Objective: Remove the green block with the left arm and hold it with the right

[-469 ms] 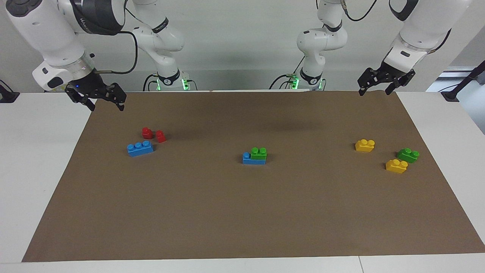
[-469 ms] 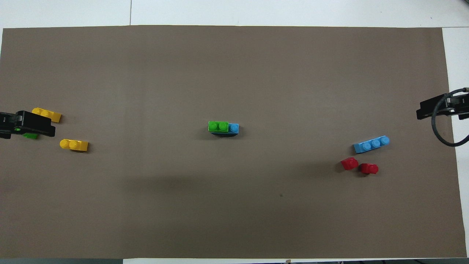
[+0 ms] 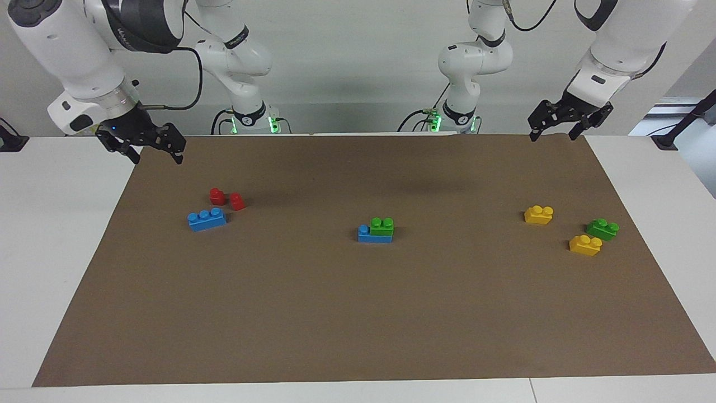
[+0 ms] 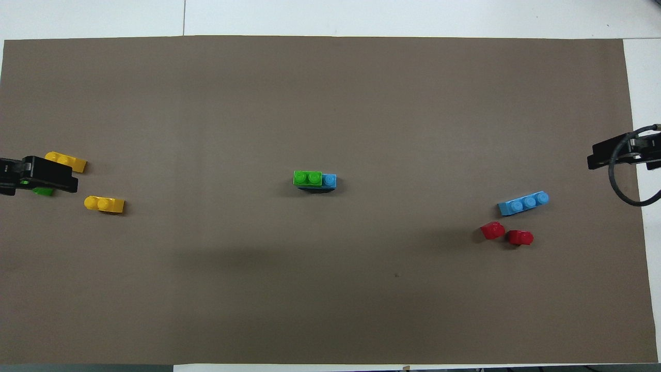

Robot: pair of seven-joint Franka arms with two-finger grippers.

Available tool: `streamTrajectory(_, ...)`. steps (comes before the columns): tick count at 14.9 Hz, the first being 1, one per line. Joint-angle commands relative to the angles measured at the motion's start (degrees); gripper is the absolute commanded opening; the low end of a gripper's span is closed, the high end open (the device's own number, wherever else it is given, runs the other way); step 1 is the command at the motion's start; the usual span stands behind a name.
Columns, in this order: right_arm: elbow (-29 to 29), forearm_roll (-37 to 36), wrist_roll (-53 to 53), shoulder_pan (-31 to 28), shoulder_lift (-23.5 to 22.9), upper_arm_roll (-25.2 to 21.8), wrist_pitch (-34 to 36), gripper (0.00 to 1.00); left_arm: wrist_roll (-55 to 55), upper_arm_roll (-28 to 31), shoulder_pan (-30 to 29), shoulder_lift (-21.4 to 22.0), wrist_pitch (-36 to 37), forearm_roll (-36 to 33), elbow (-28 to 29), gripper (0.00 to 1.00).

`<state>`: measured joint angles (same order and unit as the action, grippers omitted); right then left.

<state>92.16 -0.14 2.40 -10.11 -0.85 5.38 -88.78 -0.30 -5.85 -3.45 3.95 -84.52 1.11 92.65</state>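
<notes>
A green block [image 3: 382, 226] [image 4: 308, 177] with two studs sits on a blue brick [image 3: 373, 237] [image 4: 330, 180] in the middle of the brown mat, leaving one blue stud bare. My left gripper [image 3: 552, 136] [image 4: 38, 175] hangs open and empty in the air over the left arm's end of the mat. My right gripper [image 3: 158, 158] [image 4: 614, 154] hangs open and empty over the right arm's end of the mat. Both are well away from the stacked pair.
A second green block [image 3: 602, 229] lies beside two yellow bricks [image 3: 538, 215] [image 3: 585, 245] at the left arm's end; from overhead my left gripper covers most of it. A loose blue brick [image 3: 207, 219] and two red pieces [image 3: 217, 196] [image 3: 238, 201] lie at the right arm's end.
</notes>
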Motion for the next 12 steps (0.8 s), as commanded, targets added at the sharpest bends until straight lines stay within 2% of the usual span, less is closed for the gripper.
streamTrajectory(1,0.3,-1.4,0.0,-0.5,0.1,0.6,0.3,1.00,1.2,0.0,-0.8,1.5,-1.2,1.0,1.7,1.00)
streamTrajectory(12,0.2,-1.4,0.0,-0.9,0.3,0.5,0.3,1.00,0.3,-0.1,0.1,1.8,-1.6,1.0,2.3,1.00)
